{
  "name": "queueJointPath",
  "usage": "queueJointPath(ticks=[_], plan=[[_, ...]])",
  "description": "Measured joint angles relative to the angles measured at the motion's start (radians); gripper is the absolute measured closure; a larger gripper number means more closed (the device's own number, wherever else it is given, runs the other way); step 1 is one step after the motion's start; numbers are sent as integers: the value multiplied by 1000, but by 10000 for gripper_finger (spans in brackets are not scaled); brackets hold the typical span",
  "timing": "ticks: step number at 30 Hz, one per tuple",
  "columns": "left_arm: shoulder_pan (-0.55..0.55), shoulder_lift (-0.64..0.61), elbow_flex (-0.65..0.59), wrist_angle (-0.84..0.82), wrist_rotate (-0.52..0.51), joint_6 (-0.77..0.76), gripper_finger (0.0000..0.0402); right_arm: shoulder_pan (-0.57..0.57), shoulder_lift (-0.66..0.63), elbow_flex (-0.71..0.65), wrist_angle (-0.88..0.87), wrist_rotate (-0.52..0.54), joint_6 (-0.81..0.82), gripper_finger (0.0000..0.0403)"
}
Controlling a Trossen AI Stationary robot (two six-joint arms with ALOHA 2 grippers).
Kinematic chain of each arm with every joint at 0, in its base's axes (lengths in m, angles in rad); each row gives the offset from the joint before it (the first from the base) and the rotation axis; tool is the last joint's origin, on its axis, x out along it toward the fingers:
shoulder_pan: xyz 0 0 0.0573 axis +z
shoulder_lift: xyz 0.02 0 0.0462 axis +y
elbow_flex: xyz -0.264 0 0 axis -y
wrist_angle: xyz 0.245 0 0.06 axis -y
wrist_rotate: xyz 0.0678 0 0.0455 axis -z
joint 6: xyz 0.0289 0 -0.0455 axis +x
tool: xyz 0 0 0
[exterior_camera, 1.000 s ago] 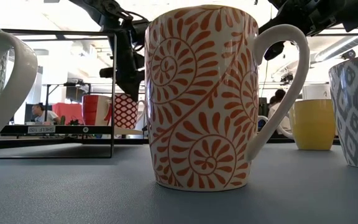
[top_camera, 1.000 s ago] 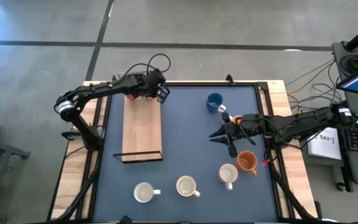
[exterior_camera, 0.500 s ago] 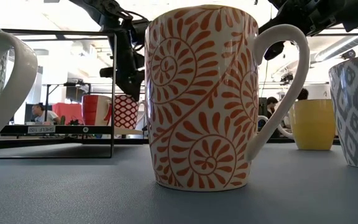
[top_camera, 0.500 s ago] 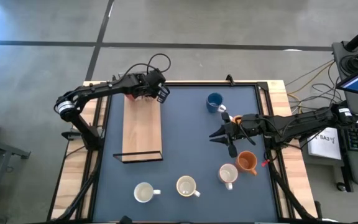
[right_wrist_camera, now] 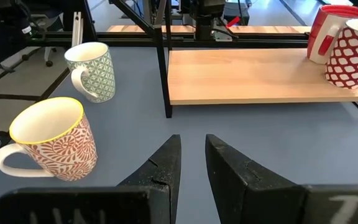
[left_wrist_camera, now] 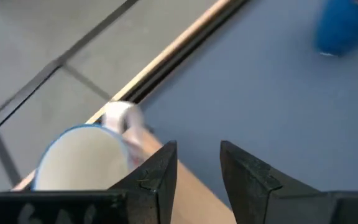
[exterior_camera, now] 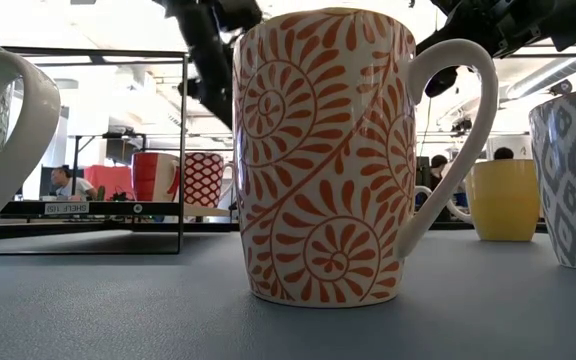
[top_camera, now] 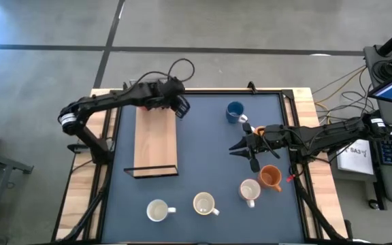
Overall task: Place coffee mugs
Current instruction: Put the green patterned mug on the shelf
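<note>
Coffee mugs (top_camera: 203, 203) look rigid, glazed, slippery and breakable; grip a rim wall. Left hand (top_camera: 182, 107), at eleven o'clock, gapes empty; right hand (top_camera: 240, 148), part-open, empty.

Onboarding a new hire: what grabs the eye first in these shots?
The orange spiral-patterned mug fills the low view, close to the camera at the table's near edge. Next, the wooden shelf on the mat's left, with a red mug and a red-and-white patterned mug at its far end, the left tool hovering beside them.
</note>
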State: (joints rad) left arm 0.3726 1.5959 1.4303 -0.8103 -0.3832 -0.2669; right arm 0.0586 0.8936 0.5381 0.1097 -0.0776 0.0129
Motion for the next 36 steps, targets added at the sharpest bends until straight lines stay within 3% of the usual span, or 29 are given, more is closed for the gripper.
queueJointPath(ticks=[8,16,26,36], plan=[[-242,-78,0,-23,1,123,297,1,0,-6,1,0,34,339],[-503,-87,0,-64,9,117,297,29,-4,-29,7,-1,76,339],[-742,-87,0,-119,17,-75,296,87,-10,-48,116,-2,17,339],[-863,-87,0,-134,143,-406,296,88,-10,-52,135,-3,-33,339]])
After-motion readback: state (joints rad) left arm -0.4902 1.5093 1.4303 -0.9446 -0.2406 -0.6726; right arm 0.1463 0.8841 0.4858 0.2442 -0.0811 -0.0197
